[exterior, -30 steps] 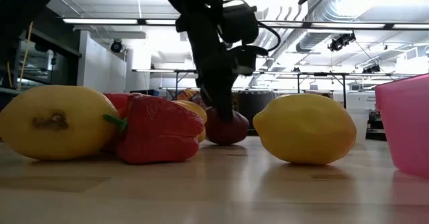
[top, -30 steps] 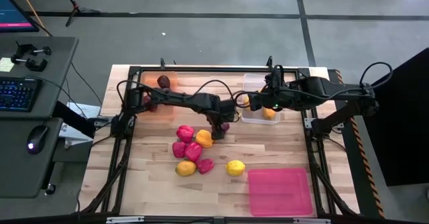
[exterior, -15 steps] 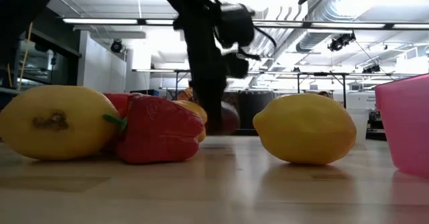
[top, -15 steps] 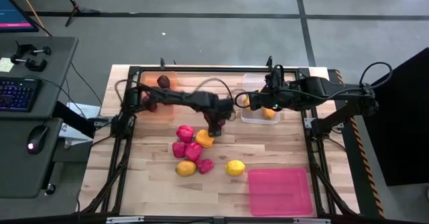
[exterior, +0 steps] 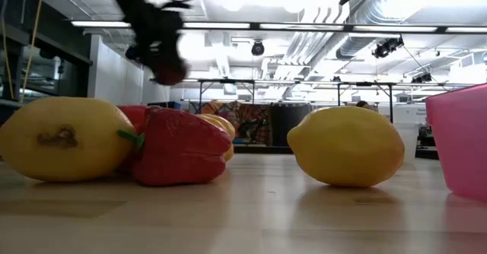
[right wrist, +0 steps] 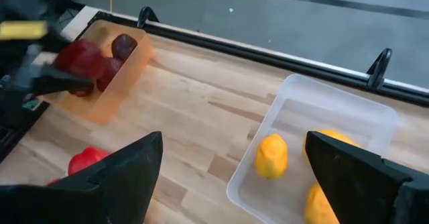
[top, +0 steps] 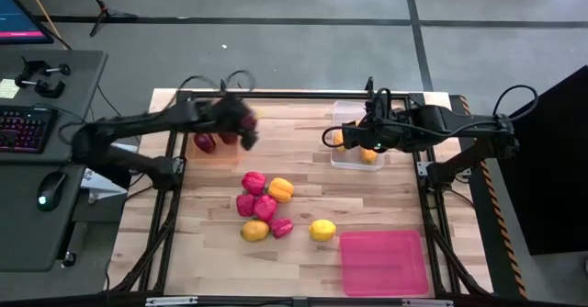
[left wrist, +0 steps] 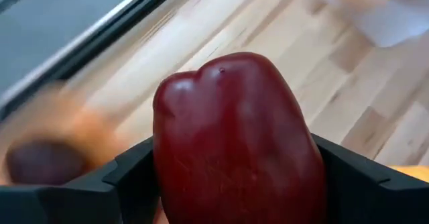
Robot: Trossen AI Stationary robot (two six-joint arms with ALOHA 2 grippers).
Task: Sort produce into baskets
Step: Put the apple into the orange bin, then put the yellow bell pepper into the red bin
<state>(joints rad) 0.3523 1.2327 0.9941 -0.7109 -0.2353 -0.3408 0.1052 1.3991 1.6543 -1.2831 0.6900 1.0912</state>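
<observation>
My left gripper (top: 244,130) is shut on a dark maroon fruit (left wrist: 234,143) and holds it in the air at the right edge of the translucent orange tray (top: 217,132); the fruit also shows in the low view (exterior: 169,73). Other maroon fruits (top: 204,142) lie in that tray. My right gripper (top: 349,140) is open and empty above the clear tray (right wrist: 322,110), which holds yellow citrus (right wrist: 271,155). Red peppers (top: 254,183), an orange one (top: 280,189) and a lemon (top: 322,230) rest on the table's middle. My left gripper pinches the maroon fruit between its two fingers, one finger (left wrist: 131,177) on each of two opposite sides (left wrist: 167,163). In the low view the fingers come from above, pointing down. The fruit is lifted clear, well above the table.
The pink tray (top: 384,261) stands at the near right; its wall shows in the low view (exterior: 460,140). A large yellow fruit (exterior: 65,140), a red pepper (exterior: 179,147) and a lemon (exterior: 346,146) lie close to the low camera. Bare wood lies between the trays.
My left gripper has lifted the maroon fruit off the table beside the pile and swung fast with it up and toward the far left, to the orange tray. The pile and my right arm have kept still.
</observation>
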